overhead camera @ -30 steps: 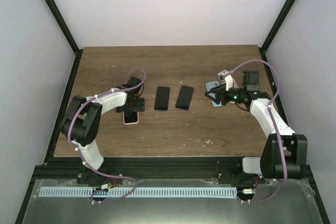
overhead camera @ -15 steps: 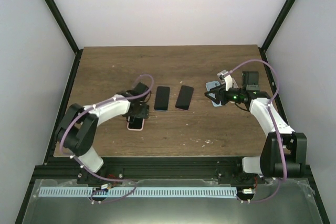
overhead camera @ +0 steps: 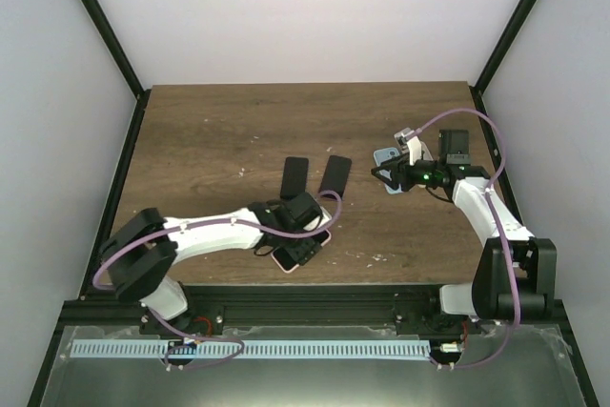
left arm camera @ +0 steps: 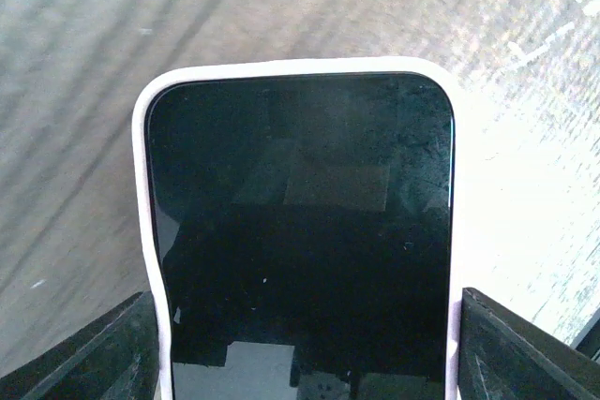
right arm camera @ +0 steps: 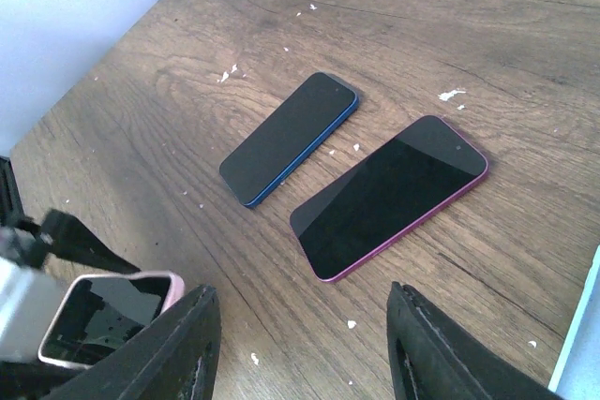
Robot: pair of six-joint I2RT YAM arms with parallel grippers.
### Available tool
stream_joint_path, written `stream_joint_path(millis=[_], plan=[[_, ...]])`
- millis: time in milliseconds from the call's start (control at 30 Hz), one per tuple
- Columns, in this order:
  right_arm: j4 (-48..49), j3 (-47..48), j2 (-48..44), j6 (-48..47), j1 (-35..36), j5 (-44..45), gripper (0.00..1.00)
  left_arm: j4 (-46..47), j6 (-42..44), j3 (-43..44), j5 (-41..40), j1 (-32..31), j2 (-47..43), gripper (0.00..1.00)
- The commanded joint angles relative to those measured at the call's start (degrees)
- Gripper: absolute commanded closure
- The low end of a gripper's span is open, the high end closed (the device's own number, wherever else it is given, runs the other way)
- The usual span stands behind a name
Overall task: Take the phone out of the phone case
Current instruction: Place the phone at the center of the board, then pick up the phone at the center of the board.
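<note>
Left gripper [left arm camera: 309,353] grasping pink-cased phone [left arm camera: 300,231], right gripper [right arm camera: 305,348] released, blue-edged phone [right arm camera: 289,138], magenta-edged phone [right arm camera: 389,196], edge colours wrist-view only

You're not getting any readable text, brand or number here. The cased phone [left arm camera: 300,231] filling the left wrist view is showing only dark, reflecting glass, and the blue-edged phone [right arm camera: 291,138] and magenta-edged phone [right arm camera: 389,196] in the right wrist view's centre are showing blank black screens.
</note>
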Motion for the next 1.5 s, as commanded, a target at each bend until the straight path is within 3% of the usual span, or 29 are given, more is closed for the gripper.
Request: stream_joint_path(millis=[0,200,267,467,533,600,767,833,900,933,1300,1467], plan=[[-0.1,2.6,0.2,-0.7,-0.2,-0.7,0.50,0.7,5.7,5.1,1.8,-1.5,5.7,0.24],[-0.4,2.6,-0.2,-1.2,-0.4,0.6,0.50,-1.8,5.6,7.5,1.4,-1.5,9.7,0.11],[-1.3,3.6,0.0,-2.0,-0.4,0.5,0.50,-2.1,5.1,7.6,1.0,-1.5,8.2,0.01],[-13.5,11.3,1.7,-15.5,1.3,-4.8,0.50,-6.0,2.0,8.0,-6.6,-0.9,-4.0,0.00],[-19.5,13.0,1.6,-24.4,4.2,-3.1,0.49,-9.7,0.1,8.8,-9.9,1.0,-9.5,0.00],[-22.6,13.4,1.0,-30.8,8.8,1.0,0.42,-12.2,-1.6,8.8,-11.8,5.0,-13.2,0.00],[-21.8,10.4,0.9,-37.7,24.0,14.9,0.39,-16.0,-4.2,5.9,-11.1,20.0,-21.0,0.02],[-21.3,9.3,1.9,-40.1,30.3,20.0,0.28,-14.2,-6.3,2.1,-11.4,24.1,-24.6,0.02],[-21.9,8.5,3.1,-43.4,36.2,24.4,0.04,-9.8,-8.1,-3.4,-8.7,27.5,-29.0,0.01],[-22.3,8.3,3.6,-45.2,38.5,25.8,0.01,-7.5,-8.3,-6.3,-6.7,28.9,-31.0,0.01],[-18.7,10.4,13.7,-50.8,53.3,39.9,0.00,-8.3,-7.5,-6.6,-12.0,29.9,-33.6,0.01],[-21.3,16.0,21.9,-48.6,55.1,41.3,0.00,-8.8,-7.5,-6.4,-12.0,29.8,-33.3,0.01]])
